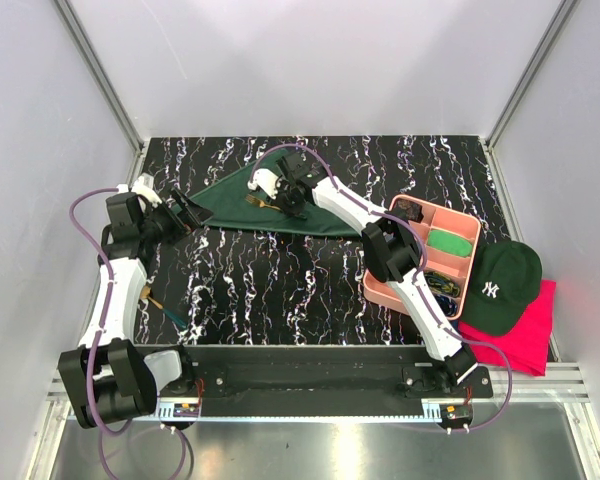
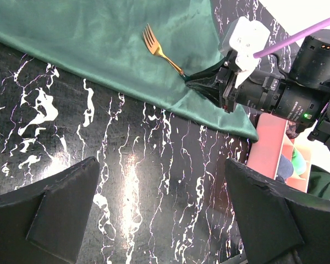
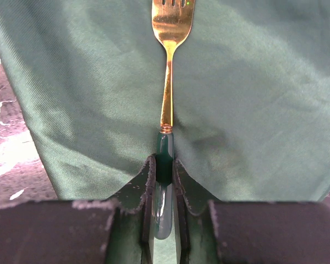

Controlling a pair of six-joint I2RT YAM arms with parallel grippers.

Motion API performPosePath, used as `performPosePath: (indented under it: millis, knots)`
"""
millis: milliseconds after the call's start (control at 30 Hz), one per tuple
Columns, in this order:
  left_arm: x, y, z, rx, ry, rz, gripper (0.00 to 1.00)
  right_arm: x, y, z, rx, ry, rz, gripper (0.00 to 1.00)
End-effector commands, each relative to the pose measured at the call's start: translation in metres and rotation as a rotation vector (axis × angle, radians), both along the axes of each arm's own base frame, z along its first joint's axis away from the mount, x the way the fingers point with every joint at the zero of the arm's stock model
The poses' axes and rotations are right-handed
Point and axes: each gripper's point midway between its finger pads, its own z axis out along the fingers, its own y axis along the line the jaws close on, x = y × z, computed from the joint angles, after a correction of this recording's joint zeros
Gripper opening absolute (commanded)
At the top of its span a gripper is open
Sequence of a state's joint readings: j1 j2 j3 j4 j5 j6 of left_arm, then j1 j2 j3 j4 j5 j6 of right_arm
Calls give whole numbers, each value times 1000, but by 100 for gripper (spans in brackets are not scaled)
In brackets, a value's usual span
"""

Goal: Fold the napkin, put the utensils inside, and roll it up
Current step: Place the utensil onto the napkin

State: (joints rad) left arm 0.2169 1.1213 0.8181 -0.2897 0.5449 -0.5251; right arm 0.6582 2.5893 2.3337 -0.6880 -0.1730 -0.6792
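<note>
**right gripper (image 3: 164,165) pinches fork (image 3: 168,82) over the folded napkin (image 3: 71,82)**

the dark green napkin lies folded into a triangle at the far middle of the black marbled table (image 1: 280,290), with its long edge toward the arms. the right gripper's two fingers are pressed together on the fork's dark green handle. the gold neck and tines reach out ahead of them over the cloth. in the left wrist view the fork sits low on the napkin close to its near edge, tines pointing away from the gripper.

the left gripper (image 1: 185,215) hovers just off the napkin's left corner. its fingers are spread wide with nothing between them, and bare table lies underneath.

more utensils (image 1: 165,308) lie on the table beside the left arm, showing a gold end and a dark green handle. they are partly hidden by the arm.

a pink tray (image 1: 380,290) sits to the right with a bright green swatch (image 1: 448,240) in one far compartment. its other contents are too small to tell. a dark green cap (image 1: 502,285) with a white logo sits just beside the tray, resting on a pink-red cloth (image 1: 530,345).
</note>
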Motion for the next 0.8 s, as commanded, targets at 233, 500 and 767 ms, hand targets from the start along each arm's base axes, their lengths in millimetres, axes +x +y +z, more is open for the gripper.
performPosePath:
  millis: [233,500,767]
  knots:
    - [11,-2,19,-7,-64,-24,99,11,8,35,14,-133,120,5]
    - [12,-1,18,-8,-59,-22,99,14,10,54,27,-181,141,5]
    - [12,-1,17,-10,-57,-23,99,24,11,54,20,-221,143,5]
